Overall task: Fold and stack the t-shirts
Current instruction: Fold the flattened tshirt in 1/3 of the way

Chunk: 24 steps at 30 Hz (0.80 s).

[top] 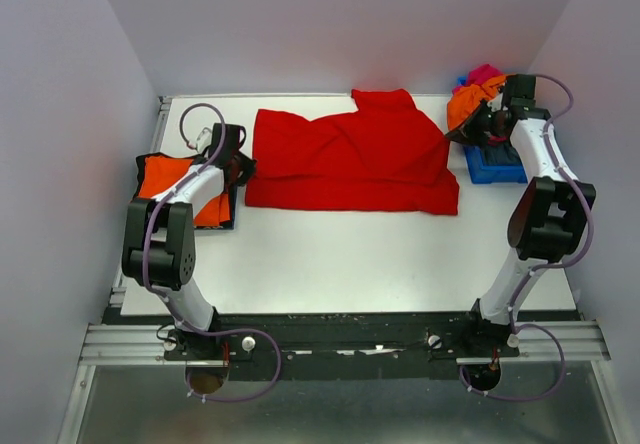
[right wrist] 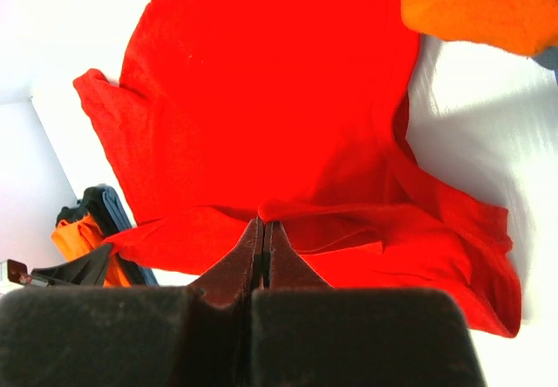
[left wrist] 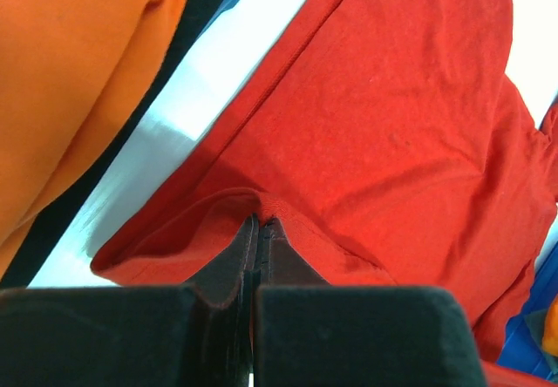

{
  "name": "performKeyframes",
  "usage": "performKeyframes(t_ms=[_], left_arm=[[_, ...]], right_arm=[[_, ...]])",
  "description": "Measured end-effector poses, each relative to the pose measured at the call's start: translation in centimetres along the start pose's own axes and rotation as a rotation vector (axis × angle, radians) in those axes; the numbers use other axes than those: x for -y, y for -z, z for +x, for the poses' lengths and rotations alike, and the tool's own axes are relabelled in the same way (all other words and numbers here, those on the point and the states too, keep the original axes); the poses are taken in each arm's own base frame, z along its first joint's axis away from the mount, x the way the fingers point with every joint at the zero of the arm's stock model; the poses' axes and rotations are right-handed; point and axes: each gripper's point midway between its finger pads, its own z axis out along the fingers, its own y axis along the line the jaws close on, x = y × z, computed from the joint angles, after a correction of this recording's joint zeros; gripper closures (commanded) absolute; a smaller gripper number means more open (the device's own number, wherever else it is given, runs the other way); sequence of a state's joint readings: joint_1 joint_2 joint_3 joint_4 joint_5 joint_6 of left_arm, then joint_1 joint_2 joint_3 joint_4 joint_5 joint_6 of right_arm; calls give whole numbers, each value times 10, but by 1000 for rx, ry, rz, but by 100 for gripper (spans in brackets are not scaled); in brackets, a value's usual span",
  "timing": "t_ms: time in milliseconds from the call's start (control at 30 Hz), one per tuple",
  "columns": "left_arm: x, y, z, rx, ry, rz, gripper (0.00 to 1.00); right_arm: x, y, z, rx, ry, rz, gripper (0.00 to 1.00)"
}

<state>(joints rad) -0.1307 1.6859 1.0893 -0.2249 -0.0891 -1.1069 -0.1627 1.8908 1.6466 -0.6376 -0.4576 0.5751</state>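
A bright red t-shirt [top: 350,154] lies partly folded and rumpled across the back middle of the white table. My left gripper [top: 243,169] is shut on its left edge; in the left wrist view the fingertips [left wrist: 260,223] pinch a raised hem of the red cloth [left wrist: 392,117]. My right gripper [top: 462,132] is shut on the shirt's right edge, with its tips [right wrist: 265,223] closed on a lifted fold of red cloth [right wrist: 270,99]. At the far left lies a folded orange t-shirt [top: 172,179] on top of a black one [top: 228,209]. More t-shirts, orange [top: 470,99] and magenta [top: 487,72], are heaped at the back right.
A blue plastic bin [top: 497,169] stands at the right under the heap of shirts, beside my right arm. White walls close in the back and both sides. The black rail with the arm bases [top: 340,339] runs along the near edge.
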Motion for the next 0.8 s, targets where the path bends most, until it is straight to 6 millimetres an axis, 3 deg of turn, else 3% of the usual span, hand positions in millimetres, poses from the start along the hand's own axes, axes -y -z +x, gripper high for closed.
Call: performKeyframes(t_ms=[267,500,533,567,633,667,700,800], left_arm=[[14,-7,-6,1,3,19,100],[15,-14,-10,-4,13,18,100],[14,-16,-9,-8,12,16,96],[14,-19,-8,-13,12,13,80],[15,-23,-6,-20,5,17,53],[16,-24,-6,-23,10,20,41],[17,-26,-5,-26,9,25,35],[20,-26,-4,-32,-1,41,30]], right_arm=[[-5,-4,-12,4,3,-3,99],[-11,-6,-21,9,7,-12,98],[-11,-7,-22,8,7,-14,96],[-11,-9,-23,8,7,-16,90],[-10,-12,-22,0,1,-16,50],[-10,-13,-22,-5,-4,-18,38],[-10,-15,-21,-10,-7,-22,34],[-10,-16,-20,-12,-8,-32,30]])
